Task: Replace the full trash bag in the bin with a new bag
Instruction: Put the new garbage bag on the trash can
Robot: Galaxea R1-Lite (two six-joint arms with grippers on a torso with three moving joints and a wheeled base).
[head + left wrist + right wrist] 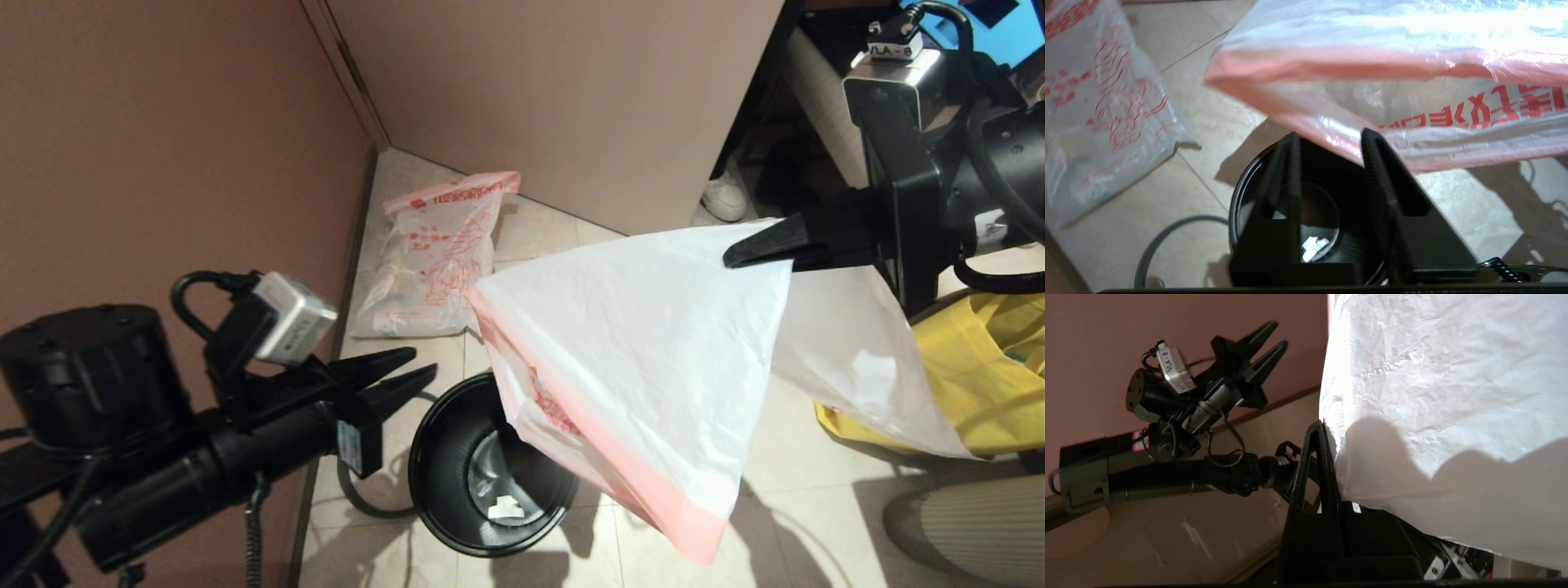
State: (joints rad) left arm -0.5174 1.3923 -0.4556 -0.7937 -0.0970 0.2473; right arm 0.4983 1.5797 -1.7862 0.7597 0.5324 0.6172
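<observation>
The right claw (735, 255) is pinching the closed end of the new bag (645, 343) and holds it high, so the bag hangs down with its pink band lowest, above and a little right of the bin (445, 490). I think it is held like this so that the mouth faces the bin and the other arm can catch it.

The left claw (420, 371) is on the near left, pointing toward the pink band, its fingers a little apart and holding nothing. In the left wrist view the band hangs just beyond the fingertips, with the bin below them.

The bin stands on the floor (784, 482) without a liner; a small pale scrap lies at its bottom. Its grey ring (347, 482) lies beside it on the left, probably taken off to let the bag go in.

The full trash bag (437, 261) rests on the floor farther away, by the wall, out of the way. A yellow bag (980, 367) lies on the right.
</observation>
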